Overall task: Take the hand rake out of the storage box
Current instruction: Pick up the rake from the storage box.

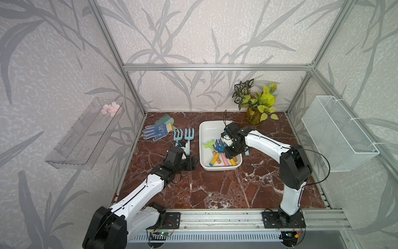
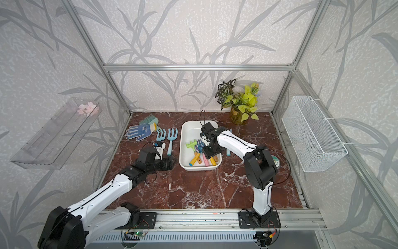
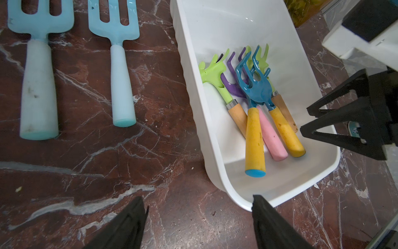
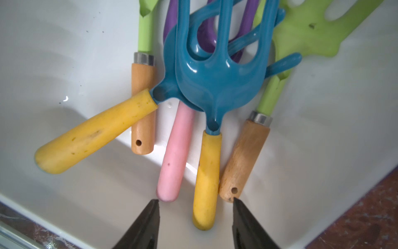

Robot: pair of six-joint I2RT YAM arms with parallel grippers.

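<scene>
Storage box (image 1: 201,148): stood near the middle of the marble table (image 1: 215,189), its long side running away from the arms' bases; seen in both top views.
Hand rakes (image 3: 254,92): five are laid inside the box, crowded toward its near end, heads pointed to the far end; none is out of it.
Colours: two green heads on wooden handles, one purple head on a pink handle, two blue heads on yellow handles; the blue ones are piled on top.
Right gripper (image 4: 195,200): poised over the handles at the near end of the box; its jaws are held apart, one on either side of the butt of a yellow handle (image 4: 206,176), with a gap left on both sides; nothing is gripped.
Neighbours of that handle: a pink handle (image 4: 174,163) just beside it on one side, a wooden handle (image 4: 243,159) on the other.
Left gripper (image 3: 199,197): held above the table just beside the box's near left corner; jaws are spread wide, nothing between them.
Garden forks (image 1: 178,135): two pale blue ones are laid side by side on the table, left of the box and apart from it.
Glove (image 1: 154,130): spread flat beyond the forks, a green comb-like tool (image 1: 164,118) just behind it.
Plant (image 1: 256,103): stood at the far edge of the table, right of the box.
Wire basket (image 1: 338,133): hung on the right wall.
Clear shelf (image 1: 84,133): fixed to the left wall, pink blossoms (image 1: 111,108) laid on it.
</scene>
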